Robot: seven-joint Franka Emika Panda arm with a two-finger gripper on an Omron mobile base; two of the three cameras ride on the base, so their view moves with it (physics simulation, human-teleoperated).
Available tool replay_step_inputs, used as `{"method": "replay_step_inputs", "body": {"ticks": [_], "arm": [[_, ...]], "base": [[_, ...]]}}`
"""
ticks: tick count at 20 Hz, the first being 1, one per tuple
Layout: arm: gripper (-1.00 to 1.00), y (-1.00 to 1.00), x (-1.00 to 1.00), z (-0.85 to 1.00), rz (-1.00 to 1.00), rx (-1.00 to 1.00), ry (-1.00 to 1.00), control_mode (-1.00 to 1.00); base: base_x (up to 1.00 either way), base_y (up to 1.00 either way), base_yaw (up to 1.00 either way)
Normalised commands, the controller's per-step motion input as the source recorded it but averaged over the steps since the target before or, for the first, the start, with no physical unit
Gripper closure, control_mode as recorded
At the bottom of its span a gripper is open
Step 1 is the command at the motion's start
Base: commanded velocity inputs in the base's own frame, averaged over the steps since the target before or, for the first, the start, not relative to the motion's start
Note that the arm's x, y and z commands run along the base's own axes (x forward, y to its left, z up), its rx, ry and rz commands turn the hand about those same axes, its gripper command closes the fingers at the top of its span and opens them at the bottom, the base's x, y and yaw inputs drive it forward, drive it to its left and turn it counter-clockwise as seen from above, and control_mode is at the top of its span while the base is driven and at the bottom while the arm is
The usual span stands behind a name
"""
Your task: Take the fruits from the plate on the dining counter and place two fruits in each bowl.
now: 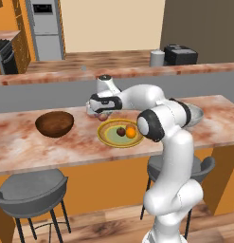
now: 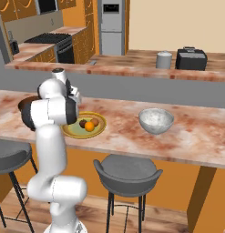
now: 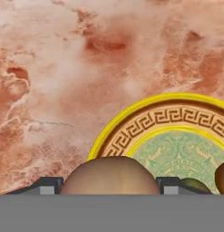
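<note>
The gripper (image 3: 109, 183) appears clamped on a brownish round fruit (image 3: 109, 174), its dark tips flanking the widest part; smooth, light and firm, it could roll if squeezed off-centre. Just beyond lies the glossy yellow-rimmed plate (image 3: 145, 115) on the marbled dining counter (image 3: 63, 68), with the wooden bowl (image 1: 54, 123) farther off

Dark brown fruit (image 1: 121, 131) and orange fruit (image 1: 131, 133) touch on the plate (image 1: 109, 137) (yellow-rimmed), between both bowls.
</note>
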Motion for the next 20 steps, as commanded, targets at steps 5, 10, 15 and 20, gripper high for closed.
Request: {"method": "replay_step_inputs", "body": {"ticks": [5, 10, 15, 20], "arm": [[1.0, 0.38, -0.47, 0.49, 0.0, 0.04, -0.37, -1.0], [1.0, 0.31, -0.52, 0.29, -0.01, 0.09, -0.28, -1.0], [1.0, 0.31, -0.12, 0.48, 0.0, 0.18, -0.06, -1.0], [1.0, 0.38, -0.07, 0.6, -0.01, 0.22, 0.0, -1.0]], "base": [[0.0, 0.0, 0.0], [0.0, 0.0, 0.0], [0.0, 0.0, 0.0], [0.0, 0.0, 0.0]]}}
